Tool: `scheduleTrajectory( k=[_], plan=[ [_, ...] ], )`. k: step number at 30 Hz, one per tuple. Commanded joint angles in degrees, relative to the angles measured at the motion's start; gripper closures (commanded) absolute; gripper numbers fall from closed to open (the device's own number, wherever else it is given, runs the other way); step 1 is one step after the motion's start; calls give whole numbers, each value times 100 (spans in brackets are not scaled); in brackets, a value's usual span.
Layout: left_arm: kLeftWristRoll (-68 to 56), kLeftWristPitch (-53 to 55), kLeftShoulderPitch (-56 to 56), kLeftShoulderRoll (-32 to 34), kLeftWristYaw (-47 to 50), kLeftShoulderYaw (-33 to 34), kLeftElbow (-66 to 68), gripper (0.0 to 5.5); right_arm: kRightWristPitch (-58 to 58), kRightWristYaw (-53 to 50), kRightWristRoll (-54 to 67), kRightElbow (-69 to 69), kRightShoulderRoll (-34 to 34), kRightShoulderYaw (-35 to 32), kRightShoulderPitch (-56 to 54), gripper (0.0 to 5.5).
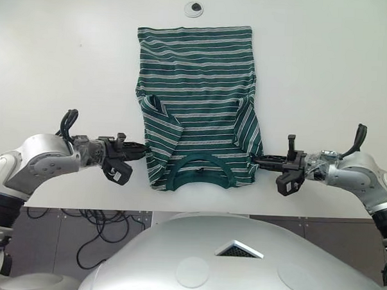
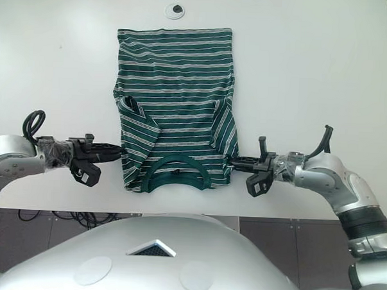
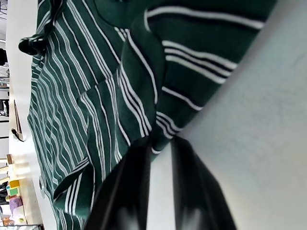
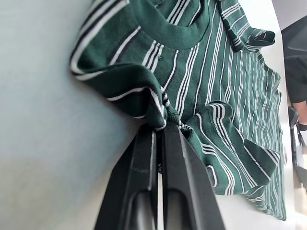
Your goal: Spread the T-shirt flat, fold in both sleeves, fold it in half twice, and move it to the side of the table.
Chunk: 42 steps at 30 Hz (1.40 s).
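As it lies flat, both jaws pinch the T-shirt.

I can see a small round disc with a dark centre lying at the table's far edge. Under the near edge, black cables loop before dark panels.

T-shirt dk green w/ thin white horiz stripes, collar plain dk green; table white; left gripper & right gripper black; small round disc white w/ dark centre
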Motion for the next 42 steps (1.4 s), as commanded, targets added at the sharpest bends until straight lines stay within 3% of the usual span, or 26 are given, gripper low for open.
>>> scheduleTrajectory(
  k=[1,5,9,13,19,23,28,36,42],
  plan=[
    [663,323,270,-126,-462,-679,30,491,471,349,-103,-214,-90,209,148,550],
    [453,652,235,-129,-618,-822,-241,522,861,391,-70,-760,-115,246,408,550],
    [-538,1298,613,287,-1082,-797,-641,547,1987,884,913,-1798,-403,180,924,550],
    [-1510,1996,859,740,-1544,-571,-917,547,3441,1330,1993,-3330,-887,-243,1502,550],
    [-3370,3199,1291,1152,-2036,156,-1075,547,5181,1820,3546,-3672,-1215,-989,1403,550],
    [-4866,4527,547,720,-2253,696,-1098,547,6512,1561,4638,-3511,-527,-1065,601,550],
    [-5632,5834,-610,77,-2125,1063,-604,547,7525,1092,5390,-2662,615,-1163,-655,550],
    [-5316,7469,-2799,-1399,-1024,833,631,547,7917,640,5218,-113,2089,-1303,-2422,550],
    [-4657,7576,-3821,-2176,-576,723,1960,547,7663,347,4708,1339,2763,-1372,-3188,550]
  ],
)
